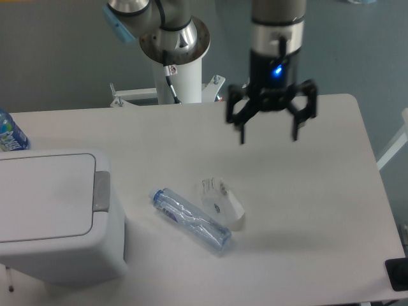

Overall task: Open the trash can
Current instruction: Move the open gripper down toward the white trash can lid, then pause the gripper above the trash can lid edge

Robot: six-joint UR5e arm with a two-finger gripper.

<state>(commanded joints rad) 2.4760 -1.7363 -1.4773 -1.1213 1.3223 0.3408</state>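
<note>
The trash can [51,217] is a large light-grey boxy bin at the left front of the table. Its flat lid is down, and a darker grey push tab [101,190] sits on the lid's right edge. My gripper [268,136] hangs open and empty above the table's back right area, fingers pointing down, far to the right of the bin and well above the tabletop.
A clear plastic bottle [191,218] lies on its side mid-table, right of the bin. A small white rounded gadget [222,201] lies against it. Another bottle with a blue label [9,134] stands at the left edge behind the bin. The arm's base post [175,70] stands at the back.
</note>
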